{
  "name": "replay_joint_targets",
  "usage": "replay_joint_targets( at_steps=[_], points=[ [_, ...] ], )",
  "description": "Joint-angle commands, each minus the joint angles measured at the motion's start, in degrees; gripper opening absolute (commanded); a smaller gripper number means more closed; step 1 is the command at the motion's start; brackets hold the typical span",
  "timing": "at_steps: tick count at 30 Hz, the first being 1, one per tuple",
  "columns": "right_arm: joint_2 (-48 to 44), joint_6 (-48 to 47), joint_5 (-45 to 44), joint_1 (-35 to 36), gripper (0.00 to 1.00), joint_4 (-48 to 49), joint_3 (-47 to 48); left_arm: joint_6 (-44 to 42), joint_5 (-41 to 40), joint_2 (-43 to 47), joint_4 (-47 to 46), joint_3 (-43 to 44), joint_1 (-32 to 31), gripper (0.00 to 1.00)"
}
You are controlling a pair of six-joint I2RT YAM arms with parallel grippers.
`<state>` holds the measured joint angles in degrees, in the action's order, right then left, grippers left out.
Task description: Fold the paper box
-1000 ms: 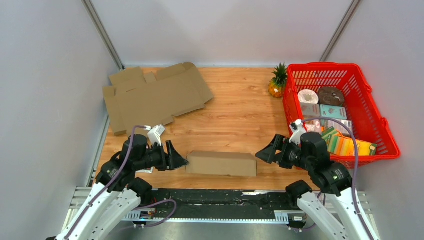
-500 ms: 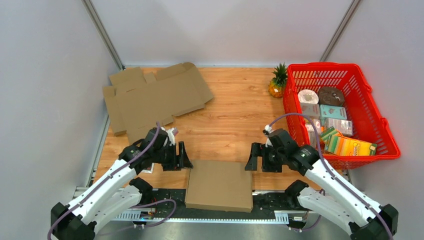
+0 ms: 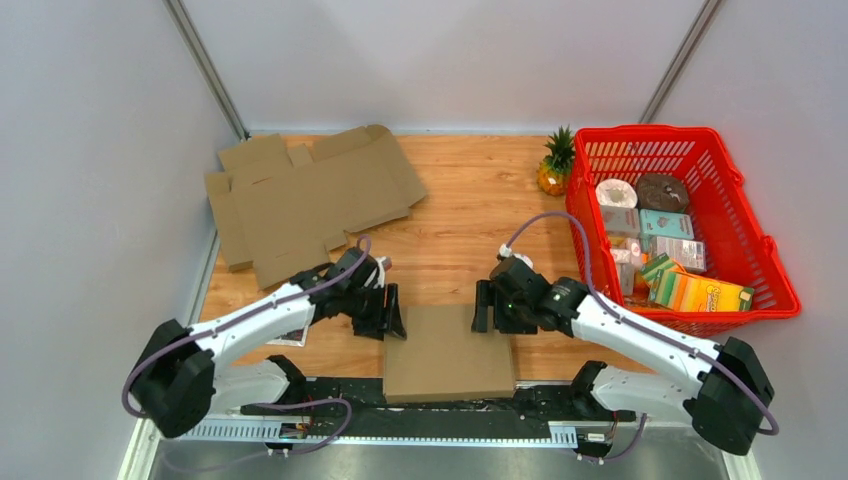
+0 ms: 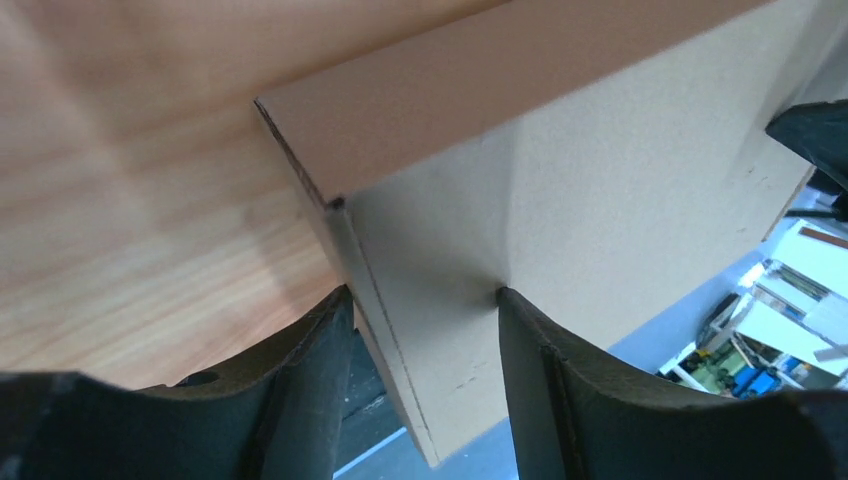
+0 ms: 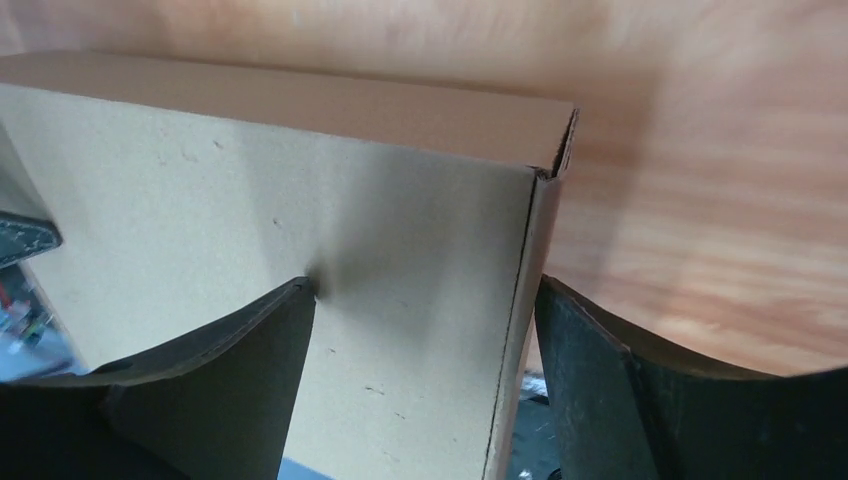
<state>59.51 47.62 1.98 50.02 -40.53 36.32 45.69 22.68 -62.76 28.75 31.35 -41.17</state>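
Tipped from standing on edge, the paper box now lies broad face up at the surface's near edge. Left pincer and right pincer each pinch a far corner of the box. It looks closed and fully formed; it probably still has to be moved back across the table. Beyond the box lies flat cardboard.

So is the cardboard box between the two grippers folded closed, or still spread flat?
Folded closed: the box shows a shut top face and side walls meeting at corners.
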Motion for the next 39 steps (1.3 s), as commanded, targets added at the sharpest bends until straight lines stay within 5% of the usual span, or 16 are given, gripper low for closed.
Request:
replay_joint_targets(
  at_steps=[1, 7, 11, 18, 22, 28, 30, 34, 39],
  points=[
    [5.0, -6.0, -10.8, -0.1, 0.81, 4.3, 14.4, -6.2, 2.5, -8.8, -6.2, 15.6, -0.2, 0.60],
    [15.2, -18.0, -14.1, -12.4, 0.85, -0.5, 24.8, -4.7, 5.2, -25.5, -13.3, 30.2, 0.5, 0.60],
    [20.2, -27.0, -24.6, -21.4, 1.00, -2.8, 34.5, -1.9, 8.5, -38.5, -14.4, 44.6, 0.6, 0.61],
    [23.8, -36.4, -30.3, -21.4, 1.00, -4.3, 44.0, -5.5, 3.6, -46.4, -5.7, 62.4, 2.7, 0.72],
    [24.6, -38.5, -32.5, -21.5, 1.00, -3.0, 42.5, -10.4, -2.0, -39.7, -3.3, 55.5, 5.7, 0.77],
    [28.3, -38.8, -39.0, -21.8, 1.00, -2.9, 43.3, -17.2, 6.5, -37.9, 3.9, 53.0, 12.6, 0.79],
    [30.0, -39.0, -43.3, -21.9, 1.00, -6.1, 46.4, -20.0, 3.5, -35.2, 7.8, 52.6, 13.2, 0.73],
    [26.9, -35.0, -31.6, -18.6, 1.00, -8.9, 44.5, -21.5, -5.1, -24.6, 7.2, 44.9, 14.2, 0.71],
    [20.1, -18.7, -20.2, -7.4, 1.00, -9.2, 28.0, -22.1, -8.6, -11.9, 9.3, 35.6, 15.2, 0.71]
  ],
)
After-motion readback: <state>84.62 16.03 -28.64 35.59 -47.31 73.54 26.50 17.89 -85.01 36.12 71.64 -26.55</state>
